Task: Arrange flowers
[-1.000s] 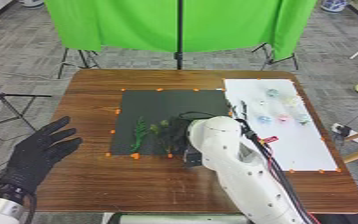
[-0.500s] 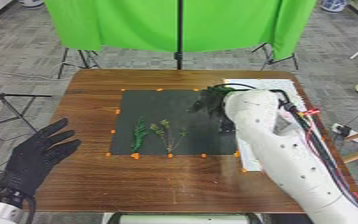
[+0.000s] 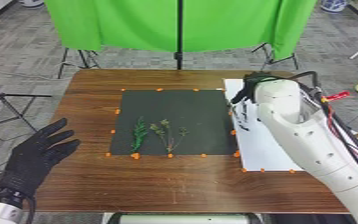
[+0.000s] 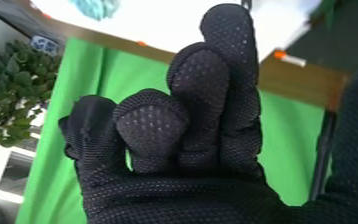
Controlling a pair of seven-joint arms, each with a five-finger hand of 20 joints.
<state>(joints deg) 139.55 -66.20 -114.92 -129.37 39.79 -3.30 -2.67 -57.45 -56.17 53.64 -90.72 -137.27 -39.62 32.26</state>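
Observation:
In the head view, the left hand (image 3: 40,152) rests open over the table's left side, with nothing in it. The right hand (image 3: 257,80) is above the back of the white sheet (image 3: 264,150). Its fingers are curled closed in the right wrist view, where the black-gloved hand (image 4: 184,192) holds nothing visible. A pale blue flower (image 4: 95,7) lies on white beyond the fingertips. On the dark mat (image 3: 175,106) lie a green leafy stem (image 3: 139,135) and, beside it, a thin branching sprig (image 3: 168,136). The right arm covers part of the white sheet.
Small orange markers line the edges of the mat and sheet on the brown table (image 3: 149,185). Black writing (image 3: 243,117) runs along the white sheet's left side. Behind the table hangs a green cloth (image 3: 122,25) on a stand.
The right hand has moved from the dark mat, right and back, to above the white sheet. The branching sprig is now uncovered on the mat. The left hand has stayed in place.

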